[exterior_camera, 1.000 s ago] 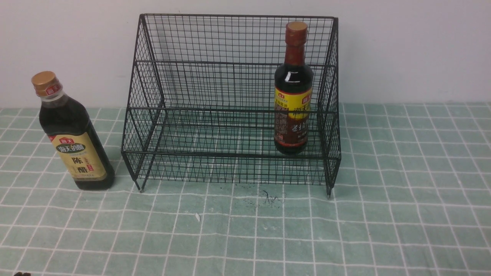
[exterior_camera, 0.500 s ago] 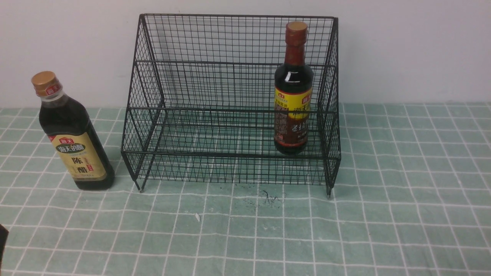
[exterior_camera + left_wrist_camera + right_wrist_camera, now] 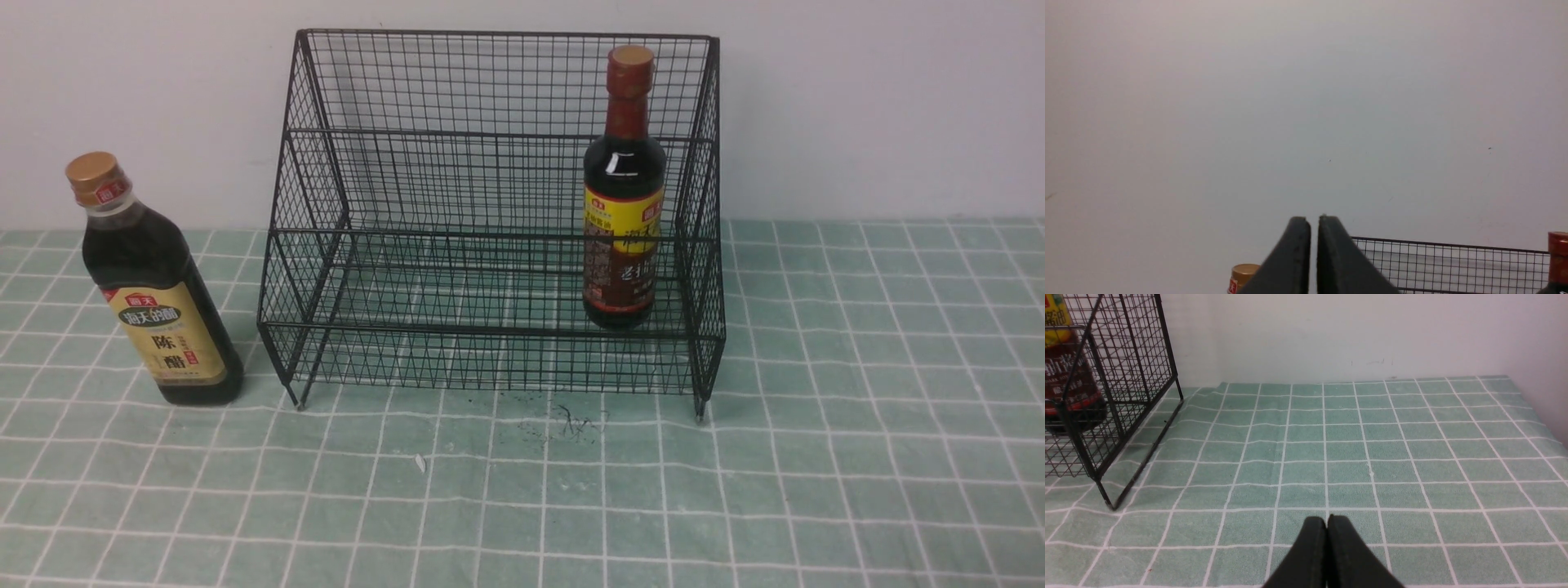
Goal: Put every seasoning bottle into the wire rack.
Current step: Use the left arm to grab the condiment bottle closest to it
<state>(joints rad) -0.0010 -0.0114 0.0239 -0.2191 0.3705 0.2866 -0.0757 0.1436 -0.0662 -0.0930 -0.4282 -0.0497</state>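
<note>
You have two seasoning bottles to track. The red-brown-capped bottle (image 3: 624, 237) already stands upright inside the wire rack (image 3: 490, 359), on the lower front tier at its right end, close to the right mesh side. The gold-capped bottle (image 3: 155, 302) stands upright outside, on the checked green tablecloth (image 3: 857, 408), just beside the rack's left side. There is one rack, set back near the pale wall (image 3: 857, 106).

Your left gripper (image 3: 1313, 220) is raised to about the level of the rack's top rim, its jaws nearly together with only a sliver between them, grasping nothing. Your right gripper (image 3: 1326, 520) hangs low over the cloth to the right of the rack, jaws clenched together on nothing.
</note>
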